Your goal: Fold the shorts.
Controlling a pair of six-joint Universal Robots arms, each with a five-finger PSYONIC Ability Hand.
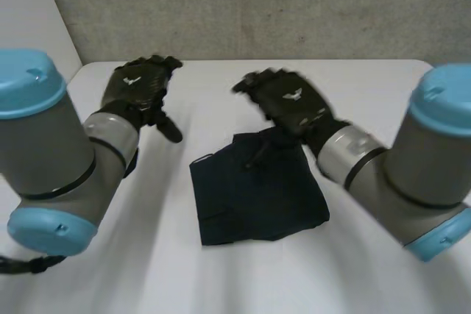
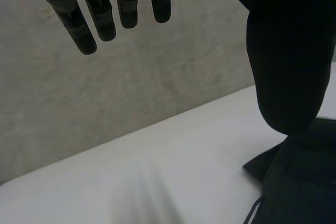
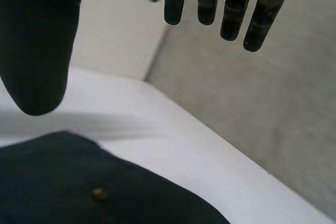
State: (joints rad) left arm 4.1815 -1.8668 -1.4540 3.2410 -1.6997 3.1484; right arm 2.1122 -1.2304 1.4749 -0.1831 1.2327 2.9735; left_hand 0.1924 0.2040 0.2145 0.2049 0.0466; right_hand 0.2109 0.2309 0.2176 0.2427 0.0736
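**Folding looks nearly finished, with both hands off the cloth**

The shorts lie on the white table as a compact dark block, roughly four-sided. One edge toward the robot runs a little crooked, and a small flap sticks out at the far left corner. Judging by that shape, the legs appear to be laid over one another and the bundle doubled at least once. The main folds therefore seem done.

The left hand hangs in the air off the shorts' far left corner, clear of the fabric. Its fingers are straight and spread, gripping nothing. The right hand hovers above the shorts' far edge. Its fingers are likewise extended and empty, and the cloth lies below its palm without being touched.

What is left, if anything, looks like tidying: pressing the bundle flat, squaring the uneven near edge and tucking in the stray corner. Whether another fold is intended cannot be read from the cloth alone.
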